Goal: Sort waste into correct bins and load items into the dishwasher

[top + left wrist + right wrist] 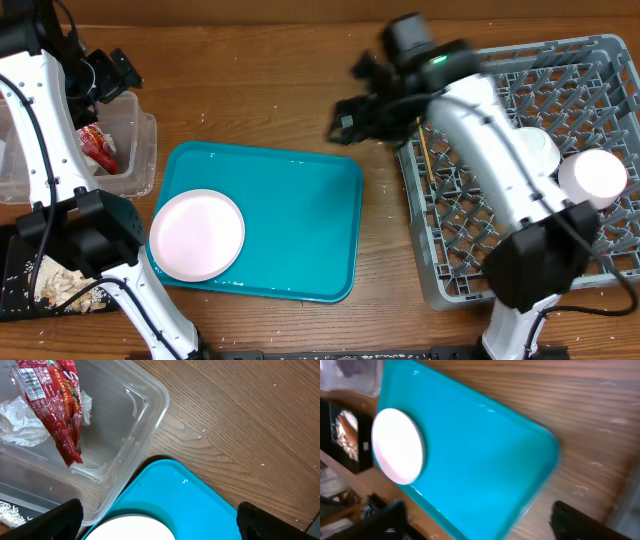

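Mostly done: wrapper and tissue in clear tub, cup in rack. 1 pink plate remains on teal tray. Both wide open, empty: left gripper, right gripper.

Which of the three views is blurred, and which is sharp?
Right wrist view: all smeared, the teal rectangular plastic tray and pale pink round plate soft-edged. Overhead view: mainly the right gripper is blurred. Left wrist view: sharp, glints on the clear plastic tub.
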Controlling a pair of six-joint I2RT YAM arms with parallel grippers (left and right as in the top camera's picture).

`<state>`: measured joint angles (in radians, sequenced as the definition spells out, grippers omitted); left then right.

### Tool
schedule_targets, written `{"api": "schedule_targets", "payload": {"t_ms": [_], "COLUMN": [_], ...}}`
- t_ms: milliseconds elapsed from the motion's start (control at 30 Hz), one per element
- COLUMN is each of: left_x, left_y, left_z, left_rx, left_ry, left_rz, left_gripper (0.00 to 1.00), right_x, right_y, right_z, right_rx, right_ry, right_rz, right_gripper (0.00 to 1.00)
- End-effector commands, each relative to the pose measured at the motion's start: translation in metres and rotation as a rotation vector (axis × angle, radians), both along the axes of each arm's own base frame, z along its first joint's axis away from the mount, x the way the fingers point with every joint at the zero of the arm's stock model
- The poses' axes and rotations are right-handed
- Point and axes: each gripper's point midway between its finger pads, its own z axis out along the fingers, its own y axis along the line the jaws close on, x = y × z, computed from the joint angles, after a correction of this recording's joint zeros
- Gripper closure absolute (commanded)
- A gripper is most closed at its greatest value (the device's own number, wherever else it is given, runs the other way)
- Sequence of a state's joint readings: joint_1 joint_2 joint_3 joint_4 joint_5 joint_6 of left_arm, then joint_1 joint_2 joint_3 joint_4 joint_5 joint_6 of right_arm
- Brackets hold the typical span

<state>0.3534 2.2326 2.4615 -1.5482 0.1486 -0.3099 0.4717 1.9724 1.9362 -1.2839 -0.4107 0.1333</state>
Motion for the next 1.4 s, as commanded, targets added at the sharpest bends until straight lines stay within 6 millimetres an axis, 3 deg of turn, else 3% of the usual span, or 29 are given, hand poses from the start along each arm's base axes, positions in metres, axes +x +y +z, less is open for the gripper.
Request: {"api": "schedule_targets", "payload": {"t_ms": [0,33,67,133,200,367,500,667,867,1100,1267,1367], "left_x": [0.002,0.002,0.002,0.002,0.002,0.002,0.002,0.002,0.002,0.002,0.002,0.002], "left_y": [-0.002,-0.002,-0.002,-0.002,-0.002,-0.002,-0.002,-0.002,-0.002,-0.002,-0.002,-0.002], "left_z": [0.008,0.008,0.008,0.008,0.008,0.008,0.008,0.008,0.008,0.008,0.008,0.008], "left_rx": [0.019,0.019,0.019,0.019,0.019,0.019,0.019,0.019,0.019,0.019,0.019,0.019], "left_ry": [-0.022,-0.022,-0.022,-0.022,-0.022,-0.022,-0.022,-0.022,-0.022,-0.022,-0.022,-0.022], "left_rz": [-0.02,-0.02,-0.02,-0.02,-0.02,-0.02,-0.02,-0.02,-0.02,-0.02,-0.02,-0.02], "left_gripper": [0.0,0.0,0.0,0.0,0.0,0.0,0.0,0.0,0.0,0.0,0.0,0.0], "right_x": [-0.02,-0.024,-0.031,-0.04,-0.057,-0.072,-0.079,-0.067,-0.065,-0.053,-0.042,-0.039], "right_y": [0.054,0.064,0.09,0.113,0.138,0.155,0.162,0.142,0.12,0.079,0.038,0.03], "right_z": [-0.018,-0.023,-0.04,-0.061,-0.096,-0.155,-0.174,-0.18,-0.182,-0.182,-0.18,-0.176], "right_rx": [-0.059,-0.062,-0.073,-0.08,-0.112,-0.217,-0.255,-0.375,-0.455,-0.581,-0.676,-0.682], "right_ry": [-0.024,-0.025,-0.023,-0.007,0.02,0.012,0.009,-0.039,-0.021,-0.004,0.035,0.06], "right_rz": [0.031,0.038,0.042,0.051,0.108,0.155,0.127,-0.002,-0.076,-0.191,-0.282,-0.318], "right_gripper": [0.0,0.0,0.0,0.0,0.0,0.06,0.15,0.33,0.44,0.46,0.5,0.5]}}
